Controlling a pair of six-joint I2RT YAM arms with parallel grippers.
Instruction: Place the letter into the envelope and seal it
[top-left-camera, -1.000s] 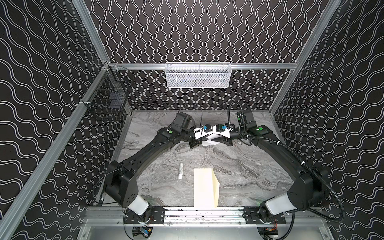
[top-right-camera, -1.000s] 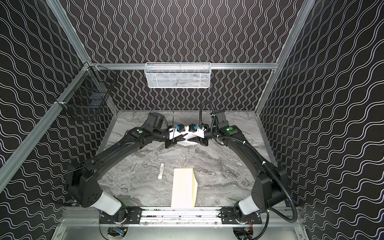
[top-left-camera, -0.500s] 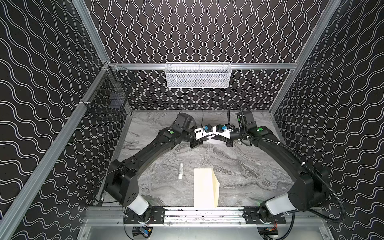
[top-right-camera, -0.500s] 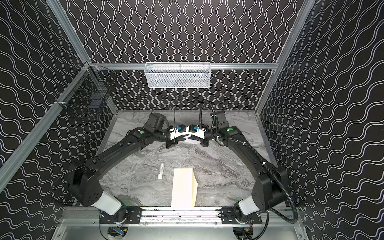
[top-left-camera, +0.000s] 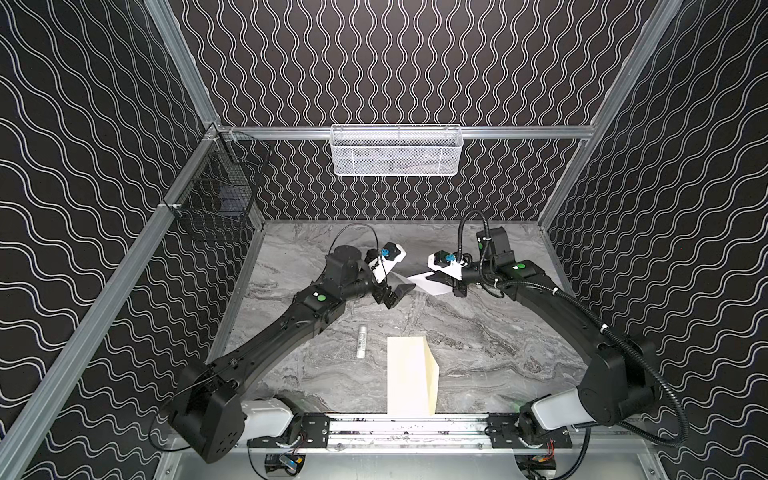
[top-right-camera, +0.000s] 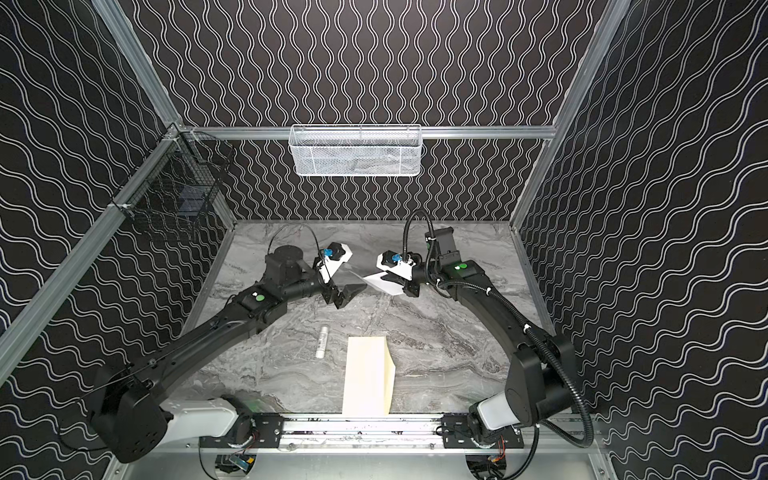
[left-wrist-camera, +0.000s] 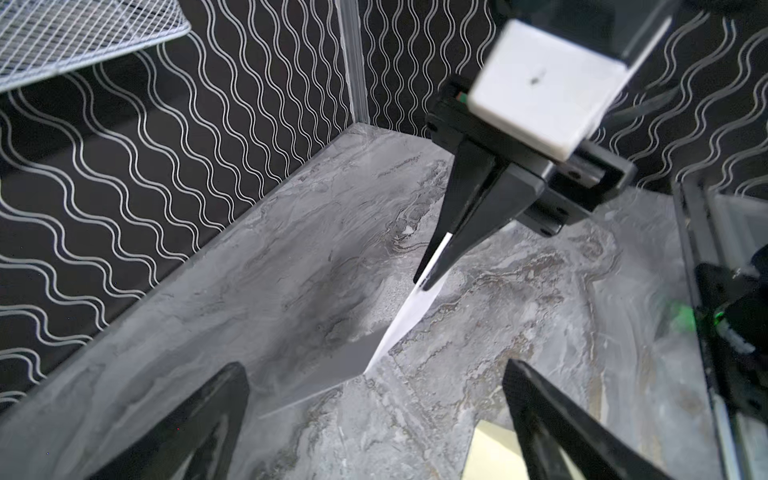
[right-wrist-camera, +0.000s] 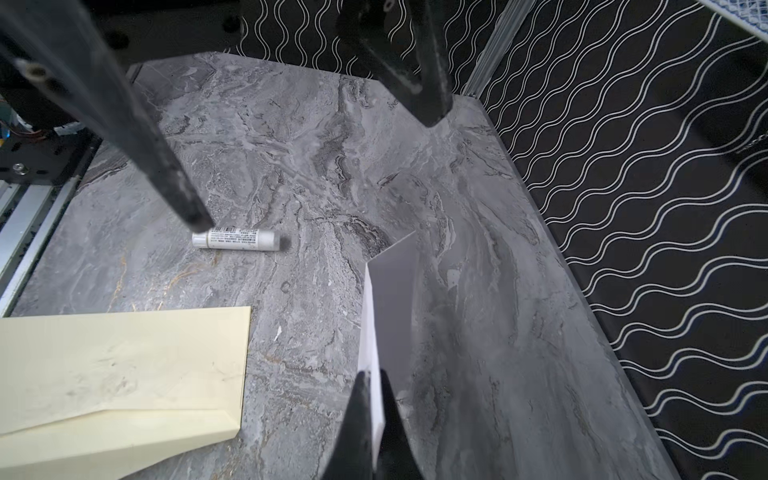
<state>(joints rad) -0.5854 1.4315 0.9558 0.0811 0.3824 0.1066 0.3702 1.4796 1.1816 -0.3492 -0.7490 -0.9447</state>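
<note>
Right pincer (right-wrist-camera: 372, 376) is clamping the thin white paper letter (right-wrist-camera: 392, 299); left pincer (left-wrist-camera: 374, 363), shut earlier, is gaping empty alongside; cream paper envelope (top-left-camera: 407, 374) and white cylindrical stick (top-left-camera: 362, 341) are lying nearby.

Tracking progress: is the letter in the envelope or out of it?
Out. The right pincer, shut on the letter, holds it up, apart from the envelope lying on the table.
</note>
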